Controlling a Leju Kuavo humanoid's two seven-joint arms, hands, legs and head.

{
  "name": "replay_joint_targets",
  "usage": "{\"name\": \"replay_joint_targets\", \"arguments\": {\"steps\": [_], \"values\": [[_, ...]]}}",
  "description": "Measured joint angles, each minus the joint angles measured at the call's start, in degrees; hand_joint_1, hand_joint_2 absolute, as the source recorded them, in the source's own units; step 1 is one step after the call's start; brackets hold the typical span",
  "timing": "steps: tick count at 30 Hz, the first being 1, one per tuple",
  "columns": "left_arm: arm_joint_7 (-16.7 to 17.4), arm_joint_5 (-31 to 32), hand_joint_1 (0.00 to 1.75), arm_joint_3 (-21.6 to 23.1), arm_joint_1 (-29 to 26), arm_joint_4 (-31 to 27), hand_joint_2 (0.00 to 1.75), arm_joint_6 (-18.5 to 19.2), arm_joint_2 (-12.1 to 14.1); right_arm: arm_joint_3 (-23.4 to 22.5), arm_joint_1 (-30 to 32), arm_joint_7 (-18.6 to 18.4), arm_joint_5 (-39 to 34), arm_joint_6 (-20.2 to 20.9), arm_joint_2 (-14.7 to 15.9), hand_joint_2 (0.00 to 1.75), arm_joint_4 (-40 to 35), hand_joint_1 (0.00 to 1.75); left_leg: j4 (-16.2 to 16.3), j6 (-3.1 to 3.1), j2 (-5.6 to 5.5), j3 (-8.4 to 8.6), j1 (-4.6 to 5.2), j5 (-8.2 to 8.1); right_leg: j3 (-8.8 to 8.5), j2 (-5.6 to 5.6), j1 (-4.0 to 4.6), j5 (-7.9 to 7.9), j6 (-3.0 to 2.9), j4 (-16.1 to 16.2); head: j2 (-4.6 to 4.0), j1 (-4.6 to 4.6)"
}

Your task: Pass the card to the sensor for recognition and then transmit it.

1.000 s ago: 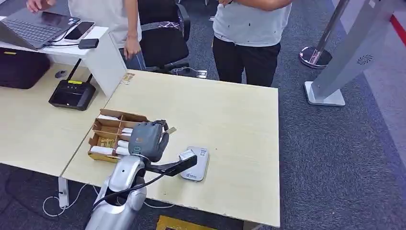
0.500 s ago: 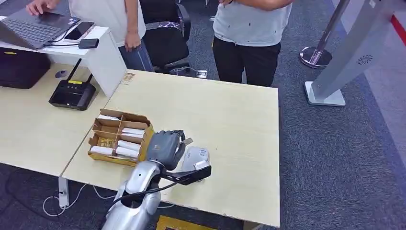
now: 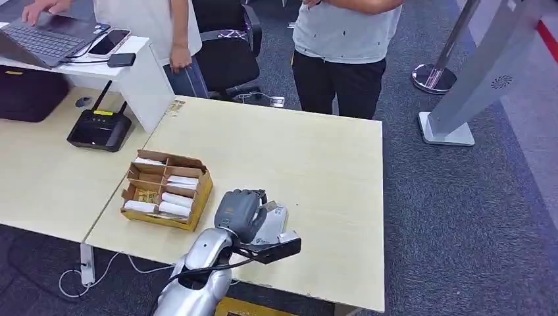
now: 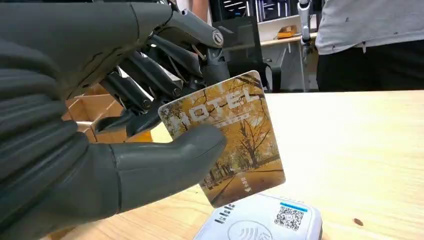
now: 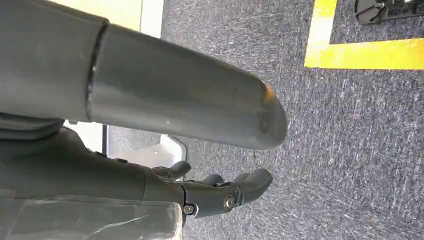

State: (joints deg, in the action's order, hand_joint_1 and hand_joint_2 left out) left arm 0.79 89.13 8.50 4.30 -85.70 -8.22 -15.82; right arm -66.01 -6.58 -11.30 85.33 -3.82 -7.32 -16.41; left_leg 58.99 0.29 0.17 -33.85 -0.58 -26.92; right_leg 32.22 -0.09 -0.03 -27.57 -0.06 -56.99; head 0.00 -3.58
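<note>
Your left hand [image 4: 100, 125] pinches the glossy card [image 4: 227, 137] above the sensor [image 4: 262, 222].
The sensor's rounded white shell is cut off; your right hand [image 5: 220, 192] hangs with its fingers open, holding nothing.

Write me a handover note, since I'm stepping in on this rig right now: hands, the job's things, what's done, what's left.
Left hand: pinches the hotel card between thumb and fingers, just above the white sensor, not touching it.
Right hand: hangs over the carpet, holding nothing, fingers open.
Cardboard box of cards sits on the table beside the sensor.
Done: card picked up and carried to the sensor.
Left: confirm recognition, then hand the card on.
</note>
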Motion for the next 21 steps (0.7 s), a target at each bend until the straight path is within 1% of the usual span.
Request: {"name": "replay_joint_targets", "arguments": {"steps": [21], "values": [[0.4,0.9,1.75,0.0,0.1,4.5,1.75,0.1,0.0,0.0,0.0,0.1,0.4,-0.1,0.0,0.0,0.0,0.0,0.0,0.0,0.0,0.0,0.0,0.0,0.0,0.0,0.0,0.0,0.0,0.0,0.0,0.0]]}}
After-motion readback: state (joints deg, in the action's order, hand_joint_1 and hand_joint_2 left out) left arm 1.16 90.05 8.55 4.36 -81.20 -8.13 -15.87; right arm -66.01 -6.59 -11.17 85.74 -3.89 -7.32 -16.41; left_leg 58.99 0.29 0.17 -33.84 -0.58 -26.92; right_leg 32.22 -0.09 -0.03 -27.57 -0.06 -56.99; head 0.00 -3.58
